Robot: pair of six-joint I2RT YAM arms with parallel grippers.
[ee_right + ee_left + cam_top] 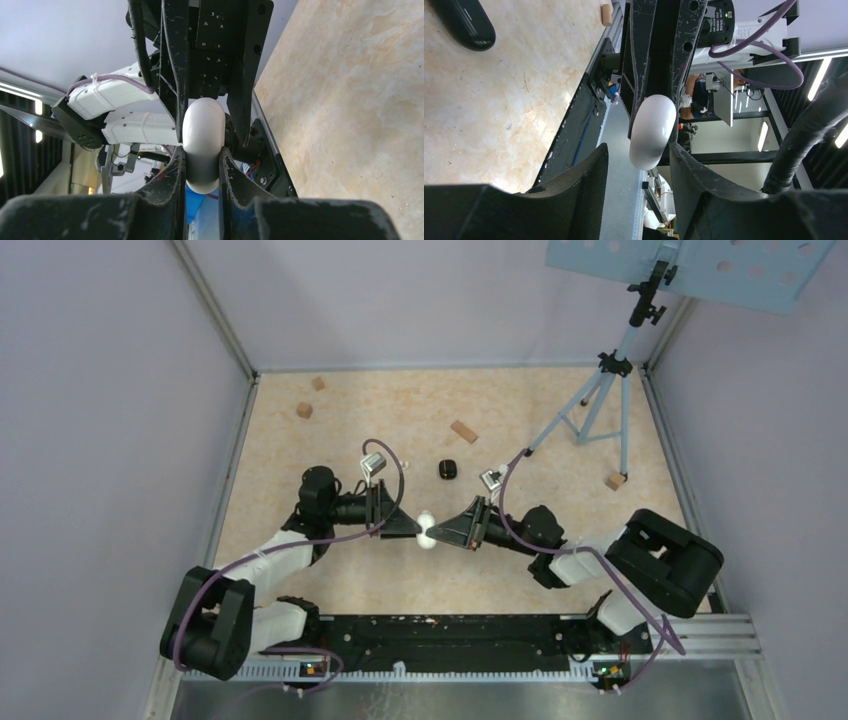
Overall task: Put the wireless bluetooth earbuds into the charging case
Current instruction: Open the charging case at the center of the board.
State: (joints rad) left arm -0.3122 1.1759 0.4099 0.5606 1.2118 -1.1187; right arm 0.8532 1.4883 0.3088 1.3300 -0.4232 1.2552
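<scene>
So the 2 arms meet nose to nose over the middle of the table (560,500), with the white charging case (427,535) up in the air between them. The right gripper (202,156) is clamped tight on one end of it, both fingers pressed against its sides. The left gripper (638,150) has its fingers spread on either side of the other end, with a gap on at least 1 side, so no real grip. A black case (447,469) sits on the table just beyond them, and 4 wooden blocks (463,431) are scattered further back. I can't make out any earbuds from here.
</scene>
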